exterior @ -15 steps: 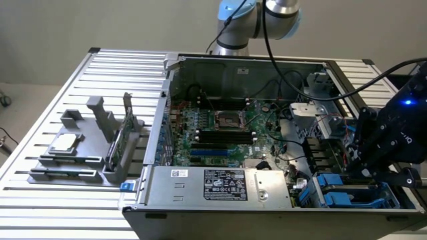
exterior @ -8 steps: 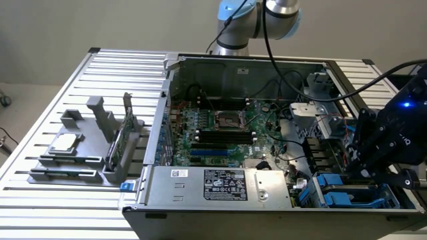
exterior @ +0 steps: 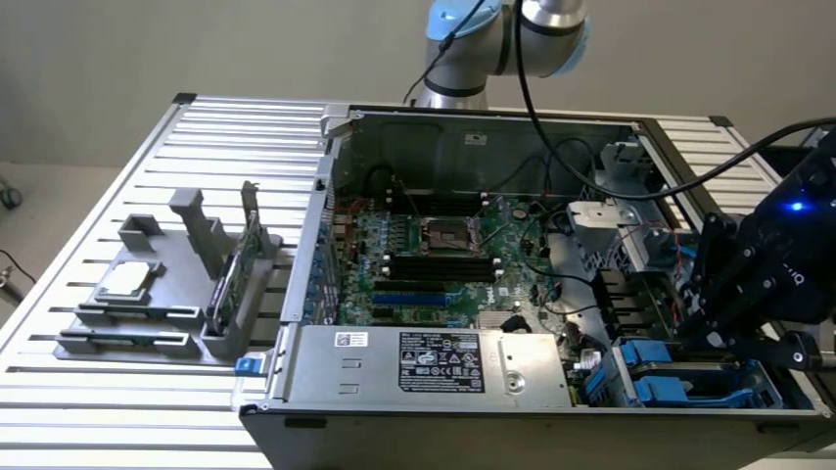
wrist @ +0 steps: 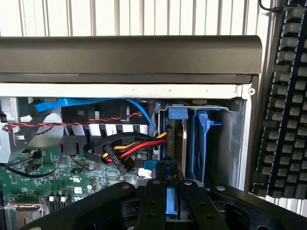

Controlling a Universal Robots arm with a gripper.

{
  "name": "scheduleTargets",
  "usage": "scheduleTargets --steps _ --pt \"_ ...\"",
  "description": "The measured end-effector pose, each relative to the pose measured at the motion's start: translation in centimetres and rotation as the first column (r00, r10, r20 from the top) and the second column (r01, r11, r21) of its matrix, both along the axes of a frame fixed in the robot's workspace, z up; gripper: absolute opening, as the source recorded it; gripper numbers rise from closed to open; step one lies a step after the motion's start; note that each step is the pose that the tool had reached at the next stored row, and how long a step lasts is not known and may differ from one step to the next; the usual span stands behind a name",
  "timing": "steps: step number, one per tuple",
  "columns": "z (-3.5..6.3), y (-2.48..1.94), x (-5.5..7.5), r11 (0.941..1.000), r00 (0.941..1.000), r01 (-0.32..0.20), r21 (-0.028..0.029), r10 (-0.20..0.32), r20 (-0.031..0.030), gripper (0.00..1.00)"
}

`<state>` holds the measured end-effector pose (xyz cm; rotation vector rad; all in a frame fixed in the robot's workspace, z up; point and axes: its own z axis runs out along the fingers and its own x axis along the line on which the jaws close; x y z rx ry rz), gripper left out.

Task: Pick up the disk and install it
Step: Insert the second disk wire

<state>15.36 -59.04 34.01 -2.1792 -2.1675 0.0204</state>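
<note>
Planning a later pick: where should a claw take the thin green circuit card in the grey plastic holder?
Probably its free top edge, from above: the thin green circuit card stands on edge, lower part inside the grey plastic holder.

My fingers (wrist: 152, 201) cover most of the disk (wrist: 171, 203); just a blue strip of it shows between them. Keyboard (wrist: 285, 96) cut off by frame edge. Exterior view: label (exterior: 441, 360) print on the power supply too small to read; arm base (exterior: 503, 39) cropped above.

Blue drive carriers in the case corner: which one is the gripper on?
The gripper is on the carrier beside the cables, not the one by the case wall.
</note>
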Motion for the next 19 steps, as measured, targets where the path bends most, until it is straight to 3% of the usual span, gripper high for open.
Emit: scheduleTargets --steps 6,11,15,19 --pt "-0.15 -0.11 0.01 1.0000 1.0000 0.000 0.0076 0.000 0.0000 0.16" --pt "-0.40 -0.45 0.01 0.9999 1.0000 0.000 0.0159 0.000 0.0000 0.16" --pt "-0.48 -0.78 0.01 0.9998 1.0000 0.000 0.0175 0.000 -0.0001 0.16" --pt "-0.45 -0.94 0.00 0.9998 1.0000 0.000 0.0183 0.000 -0.0066 0.18"
